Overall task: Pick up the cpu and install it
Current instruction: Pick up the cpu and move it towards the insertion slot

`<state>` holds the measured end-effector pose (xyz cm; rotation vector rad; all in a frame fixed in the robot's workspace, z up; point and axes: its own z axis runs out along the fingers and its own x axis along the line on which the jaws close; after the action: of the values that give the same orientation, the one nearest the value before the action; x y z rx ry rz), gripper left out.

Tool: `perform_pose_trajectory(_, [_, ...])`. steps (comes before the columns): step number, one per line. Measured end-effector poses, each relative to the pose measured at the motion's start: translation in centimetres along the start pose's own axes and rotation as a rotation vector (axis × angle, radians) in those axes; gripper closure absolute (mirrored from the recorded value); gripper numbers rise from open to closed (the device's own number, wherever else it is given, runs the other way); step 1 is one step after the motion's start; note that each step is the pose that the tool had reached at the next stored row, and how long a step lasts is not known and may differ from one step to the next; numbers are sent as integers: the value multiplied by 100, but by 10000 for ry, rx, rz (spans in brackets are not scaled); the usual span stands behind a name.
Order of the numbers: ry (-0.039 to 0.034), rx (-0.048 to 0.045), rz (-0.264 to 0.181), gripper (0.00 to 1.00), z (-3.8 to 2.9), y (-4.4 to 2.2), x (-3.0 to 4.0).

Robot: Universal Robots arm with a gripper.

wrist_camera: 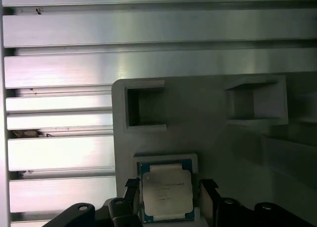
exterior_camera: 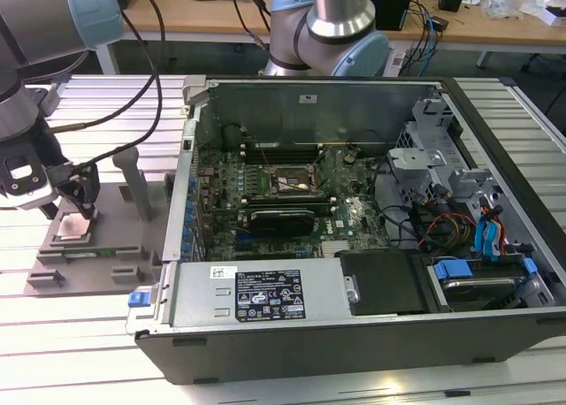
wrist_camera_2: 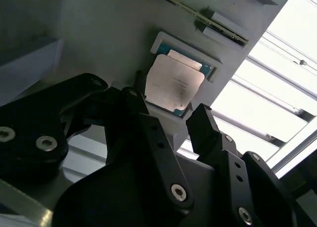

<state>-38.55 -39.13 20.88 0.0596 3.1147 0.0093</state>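
Black fingers [wrist_camera_2: 213, 135] of the hand [wrist_camera_2: 167, 107] stand open and empty, straddling the cpu [wrist_camera: 166, 190] seated in a recess of the grey tray [wrist_camera: 198, 118]. We judge the pick-up step in hand; it calls for closing evenly on opposite edges.

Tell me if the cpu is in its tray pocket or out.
In. The cpu lies flat in a recess of the grey tray; the open gripper straddles it.

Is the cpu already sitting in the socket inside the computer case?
No, in the exterior view the cpu lies on the grey tray, outside the computer case.
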Motion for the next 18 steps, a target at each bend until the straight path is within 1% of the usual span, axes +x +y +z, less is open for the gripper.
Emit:
perform_pose_trajectory(1, [0,3,0,40,17,0,0])
perform_pose_trajectory(2, [-1,32,1,40,26,0,1])
perform_pose_trajectory(5, [-6,195,-39,40,35,0,-2])
perform_pose_trajectory(6, [-10,268,-95,40,41,0,-4])
perform_pose_trajectory(7, [-14,319,-202,40,48,0,-5])
perform_pose_trajectory(8, [-15,342,-539,40,59,-1,-5])
perform_pose_trajectory(9, [-23,329,-1056,40,74,0,-5])
perform_pose_trajectory(10, [-24,326,-1133,40,79,0,-5])
perform_pose_trajectory(14, [-25,325,-1205,40,141,-3,5])
perform_pose_trajectory(15, [-26,323,-1224,40,150,-11,9])
perform_pose_trajectory(17, [-26,323,-1286,40,158,-52,10])
perform_pose_trajectory(18, [-27,321,-1291,40,161,-55,10])
